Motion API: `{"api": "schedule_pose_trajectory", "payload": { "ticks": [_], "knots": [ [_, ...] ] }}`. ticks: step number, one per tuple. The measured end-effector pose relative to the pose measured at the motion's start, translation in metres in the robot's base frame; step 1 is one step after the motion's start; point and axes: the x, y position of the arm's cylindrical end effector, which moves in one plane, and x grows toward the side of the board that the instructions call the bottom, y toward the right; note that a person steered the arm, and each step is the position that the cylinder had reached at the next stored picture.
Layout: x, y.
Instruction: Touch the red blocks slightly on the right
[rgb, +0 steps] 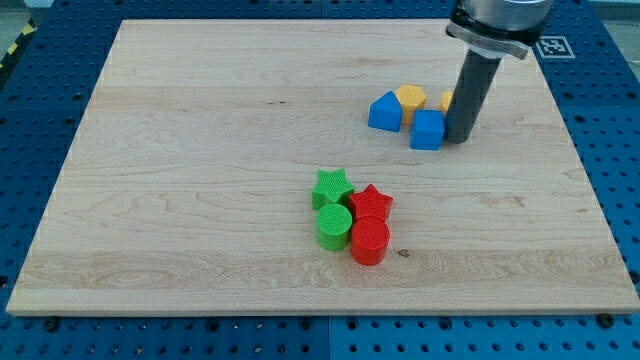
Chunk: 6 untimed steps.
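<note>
Camera view: my tip (461, 138) rests on the wooden surface (200, 180) at the view's upper right, just beside a blue cube (428, 130); no hand is fitted, only a rod. Well apart, near centre, the red star (371, 202) and red cylinder (369, 241) touch a green star (331, 187) and green cylinder (334, 226).

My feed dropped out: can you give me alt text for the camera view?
My tip rests beside a blue block at the view's upper right, far from the red star and red cylinder, which sit mid-board against a green star and green cylinder.
</note>
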Motion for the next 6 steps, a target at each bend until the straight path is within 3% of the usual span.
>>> {"api": "schedule_pose_trajectory", "payload": {
  "ticks": [1,4,6],
  "knots": [
    [0.011,0.0],
    [0.128,-0.01],
    [0.135,-0.081]
  ]
}}
